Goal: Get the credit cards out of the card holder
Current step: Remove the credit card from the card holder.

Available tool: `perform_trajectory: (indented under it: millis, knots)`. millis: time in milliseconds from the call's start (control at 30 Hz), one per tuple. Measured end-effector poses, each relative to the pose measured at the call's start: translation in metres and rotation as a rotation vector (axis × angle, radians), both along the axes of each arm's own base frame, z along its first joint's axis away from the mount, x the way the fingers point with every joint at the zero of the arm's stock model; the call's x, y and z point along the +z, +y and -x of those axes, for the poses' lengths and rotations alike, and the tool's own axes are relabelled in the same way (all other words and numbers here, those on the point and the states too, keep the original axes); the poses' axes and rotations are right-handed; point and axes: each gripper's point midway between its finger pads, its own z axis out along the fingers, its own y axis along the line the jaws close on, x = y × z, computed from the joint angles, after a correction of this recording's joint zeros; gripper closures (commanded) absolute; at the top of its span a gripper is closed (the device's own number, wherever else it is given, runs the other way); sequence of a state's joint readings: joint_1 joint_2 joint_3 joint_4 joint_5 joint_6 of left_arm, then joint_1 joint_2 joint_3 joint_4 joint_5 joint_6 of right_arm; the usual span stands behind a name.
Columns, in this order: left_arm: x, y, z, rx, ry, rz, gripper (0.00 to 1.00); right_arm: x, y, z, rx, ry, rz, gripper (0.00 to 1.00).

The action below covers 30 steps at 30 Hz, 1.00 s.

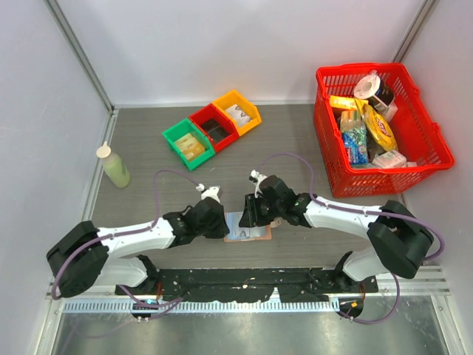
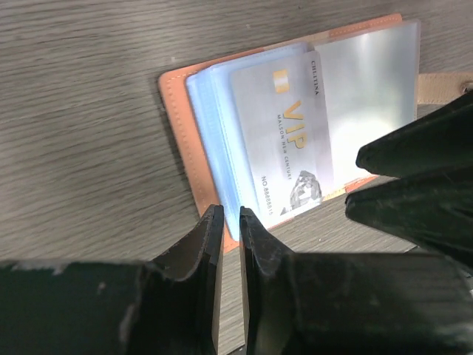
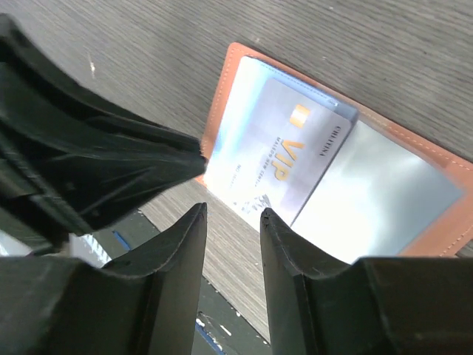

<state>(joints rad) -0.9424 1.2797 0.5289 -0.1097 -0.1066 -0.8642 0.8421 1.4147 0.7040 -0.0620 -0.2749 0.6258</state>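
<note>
The tan-pink card holder (image 1: pixel 250 234) lies open on the table between my two grippers. Its orange border (image 2: pixel 177 126) frames pale blue clear sleeves. A silver credit card (image 2: pixel 284 140) marked VIP sits in the top sleeve and also shows in the right wrist view (image 3: pixel 284 151), inside the holder (image 3: pixel 222 96). My left gripper (image 2: pixel 230 214) is at the holder's near left edge, its jaws almost together with nothing seen between them. My right gripper (image 3: pixel 233 211) hovers over the holder, open and empty. The grippers (image 1: pixel 222 224) (image 1: pixel 250 214) are close together.
A red basket (image 1: pixel 384 126) of groceries stands at the right. Green, red and yellow bins (image 1: pixel 212 127) sit at the back middle. A pale green bottle (image 1: pixel 114 166) stands at the left. A black strip (image 1: pixel 244 285) runs along the near table edge.
</note>
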Motion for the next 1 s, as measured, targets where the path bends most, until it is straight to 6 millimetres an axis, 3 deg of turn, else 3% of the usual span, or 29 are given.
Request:
perform_trajectory:
  millis: [167, 400, 567, 800, 1000]
  knots:
    - [0.015, 0.009, -0.003, 0.053, -0.051, 0.042, 0.80, -0.008, -0.005, -0.002, -0.014, -0.002, 0.035, 0.57]
    - [0.034, 0.001, -0.009, 0.061, -0.093, 0.112, 0.83, -0.009, -0.009, -0.012, -0.046, -0.031, 0.054, 0.58]
    - [0.025, -0.008, -0.014, 0.053, -0.068, 0.130, 0.88, -0.012, -0.010, -0.019, -0.093, -0.013, -0.030, 0.59]
    - [0.002, -0.015, -0.021, 0.079, 0.005, 0.149, 0.93, -0.040, -0.023, -0.011, -0.157, 0.104, -0.131, 0.64]
    - [-0.005, -0.017, -0.019, 0.113, 0.041, 0.212, 0.96, -0.041, -0.024, -0.009, -0.177, 0.146, -0.248, 0.71]
